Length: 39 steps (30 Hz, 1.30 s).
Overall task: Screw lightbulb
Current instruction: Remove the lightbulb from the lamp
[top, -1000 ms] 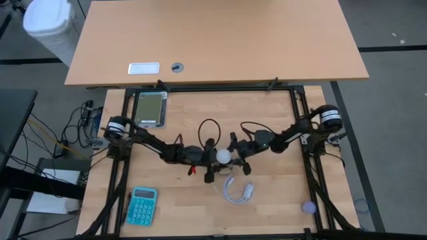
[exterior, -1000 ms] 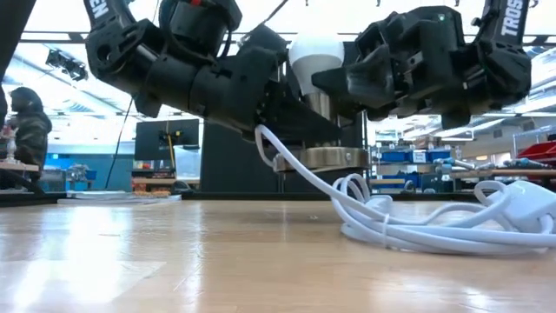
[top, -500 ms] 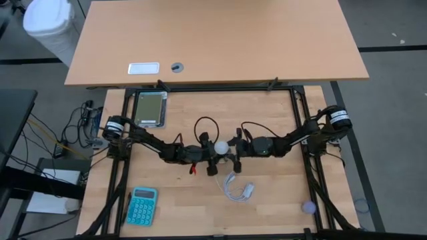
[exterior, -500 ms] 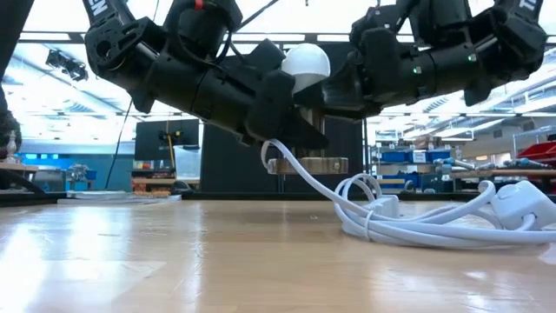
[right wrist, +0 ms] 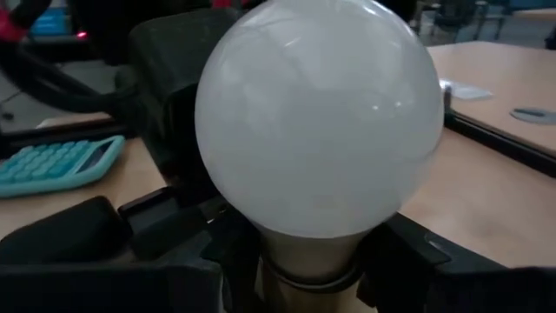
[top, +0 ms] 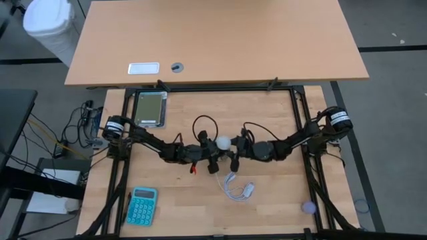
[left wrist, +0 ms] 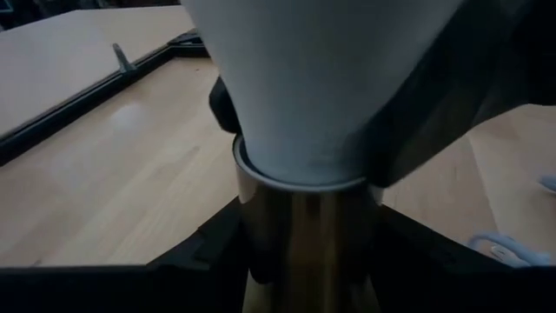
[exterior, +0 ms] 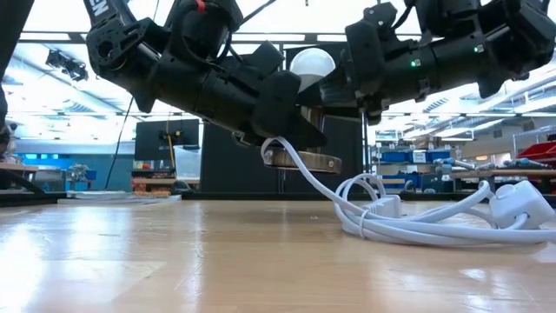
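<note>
Both pincers met above the middle of the wooden desk (top: 267, 200), lifted clear of its surface. Left pincer (top: 212, 155) was clenched around the metal socket (exterior: 301, 160), whose white cord (exterior: 408, 228) trailed down to a loose coil on the desk. Right pincer (top: 233, 151) was grasping the lightbulb (top: 222, 142) low on its tapered neck, just above the socket's collar. The lightbulb stood upright between the two arms, its frosted globe uppermost and its base already seated in the socket's mouth; how deep the thread had gone could not be told. A teal calculator (top: 141, 205) lay well apart, near the desk's front left corner.

The step appeared to be turning the bulb home. Doing it well would likely call for the left pincer to hold the socket steady while the right rotated the bulb about its own axis, keeping both in line so the thread did not bind. A gentle grip on the neck would suit the fragile globe.
</note>
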Tool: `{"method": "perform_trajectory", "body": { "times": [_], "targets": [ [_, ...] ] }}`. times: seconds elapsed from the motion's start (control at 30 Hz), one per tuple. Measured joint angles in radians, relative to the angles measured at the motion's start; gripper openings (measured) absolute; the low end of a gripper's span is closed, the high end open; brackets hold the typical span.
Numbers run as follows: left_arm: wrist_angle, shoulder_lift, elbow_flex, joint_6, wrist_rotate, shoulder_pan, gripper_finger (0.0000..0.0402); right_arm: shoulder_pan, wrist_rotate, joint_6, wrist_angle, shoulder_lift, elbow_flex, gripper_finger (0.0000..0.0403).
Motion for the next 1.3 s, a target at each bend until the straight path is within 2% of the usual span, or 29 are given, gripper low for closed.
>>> {"method": "perform_trajectory", "body": {
  "times": [0.27,0.83,0.93,1.13,1.3],
  "targets": [
    [0.005,0.0,0.0,-0.003,-0.008,-0.002,0.0188,0.028,0.041,0.03,-0.002,0.0,0.0,0.0169],
    [0.004,0.0,0.0,0.0,0.023,-0.003,0.0188,0.028,0.011,0.005,-0.004,0.0,0.0,0.0169],
    [-0.005,0.0,-0.001,0.017,0.106,-0.002,0.0188,0.022,-0.097,-0.062,-0.022,0.0,-0.001,0.0169],
    [-0.014,0.0,-0.003,0.106,0.323,-0.005,0.0188,-0.03,-0.448,-0.162,-0.014,0.0,-0.019,0.017],
    [0.004,0.0,-0.001,0.157,0.406,-0.003,0.0188,-0.107,-0.727,-0.211,0.018,0.0,-0.034,0.017]
  ]
}}
